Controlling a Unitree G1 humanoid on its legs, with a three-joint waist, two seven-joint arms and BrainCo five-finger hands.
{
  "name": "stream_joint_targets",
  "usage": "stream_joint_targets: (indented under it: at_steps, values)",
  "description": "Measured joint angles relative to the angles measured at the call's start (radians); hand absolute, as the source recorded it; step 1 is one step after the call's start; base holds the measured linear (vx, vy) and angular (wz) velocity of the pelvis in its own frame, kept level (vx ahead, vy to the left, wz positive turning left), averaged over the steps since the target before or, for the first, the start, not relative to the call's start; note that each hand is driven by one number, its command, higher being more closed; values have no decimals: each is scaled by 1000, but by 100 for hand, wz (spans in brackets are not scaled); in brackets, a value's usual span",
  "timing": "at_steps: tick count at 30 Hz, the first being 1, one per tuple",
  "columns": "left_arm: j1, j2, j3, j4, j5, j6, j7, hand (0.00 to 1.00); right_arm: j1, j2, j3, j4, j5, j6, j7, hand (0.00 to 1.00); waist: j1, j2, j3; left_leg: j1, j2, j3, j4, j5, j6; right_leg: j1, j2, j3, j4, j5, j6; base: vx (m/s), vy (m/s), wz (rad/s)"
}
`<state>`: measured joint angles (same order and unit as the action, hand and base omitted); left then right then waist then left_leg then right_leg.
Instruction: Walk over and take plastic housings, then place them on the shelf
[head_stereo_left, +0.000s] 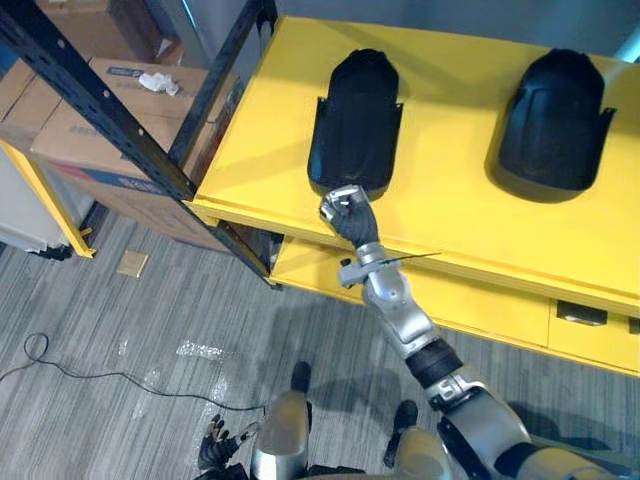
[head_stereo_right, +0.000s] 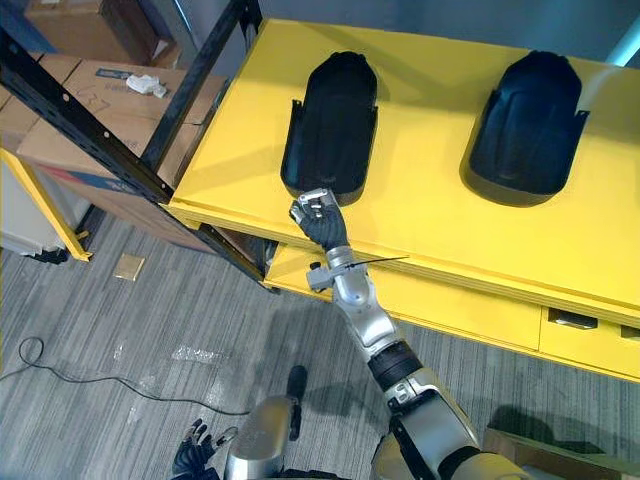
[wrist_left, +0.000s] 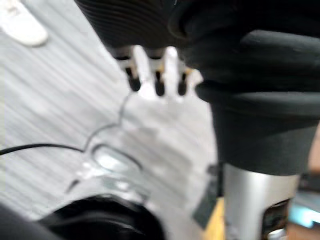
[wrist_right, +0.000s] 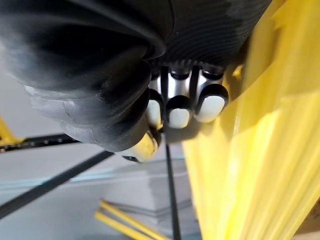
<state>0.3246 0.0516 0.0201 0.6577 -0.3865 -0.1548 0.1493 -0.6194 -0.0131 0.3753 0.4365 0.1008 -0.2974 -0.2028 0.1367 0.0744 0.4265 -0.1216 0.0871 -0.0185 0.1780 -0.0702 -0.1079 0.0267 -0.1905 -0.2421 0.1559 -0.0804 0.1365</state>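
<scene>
Nearest first: the left hand (head_stereo_left: 215, 446) hangs low by the floor, its fingers (wrist_left: 157, 82) straight and loose, holding nothing.

The right hand (head_stereo_left: 346, 208) is up at the front edge of the yellow shelf (head_stereo_left: 450, 205). Its fingers (wrist_right: 178, 109) are curled in toward the palm, and its wrist view shows nothing inside them. The knuckles sit right at the near end of the closer housing (head_stereo_left: 357, 120). I cannot tell whether they touch or are just beside it.

Task items: two black plastic housings lie dome-up on the shelf top. The closer one is toward the left front corner, its near end just short of the front edge. The second housing (head_stereo_left: 555, 120) is toward the right side, well apart from the hand.

Beyond the shelf's left edge are a black rack post (head_stereo_left: 100, 100) and cardboard boxes (head_stereo_left: 70, 130).

Risks, as judged:
- The closer housing has little margin at the front edge. Any drag from the curled fingers as the arm comes away could pull it over the lip and onto the floor.
- Smooth plastic on a painted surface probably slides easily, so a sideways bump could spin it toward the left corner.
- A closed fist could catch the shelf lip and jolt the board, which would shift both pieces.
- The second housing looks safe unless the whole shelf is knocked.
</scene>
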Motion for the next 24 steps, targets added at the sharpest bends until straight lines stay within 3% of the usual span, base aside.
stream_joint_targets:
  at_steps: [8,12,21,24]
  values:
    - [-42,-3,-9,32,-5,-49,-5,0,-98,9,-21,70,-42,18,-82,100,17,16,8,-22,3,-4,-7,13,-4,-46,-6,-2,50,-23,-3,-7,-3,2]
    - [-53,1,-27,31,-7,-48,-2,0,-132,9,-41,84,-76,38,-109,100,17,31,16,-19,3,-4,-14,19,-5,-48,-8,-2,58,-28,-2,0,0,0]
    - [-53,4,-45,25,-10,-33,1,0,-194,4,-90,83,-79,70,-146,100,16,38,20,-21,6,0,-11,23,-8,-61,-10,1,78,-35,-4,0,-2,-1]
    - [-53,6,-64,19,-10,-17,0,0,-194,4,-89,83,-85,79,-145,100,16,53,27,-20,6,0,-11,25,-9,-63,-12,1,84,-36,-4,-12,1,0]
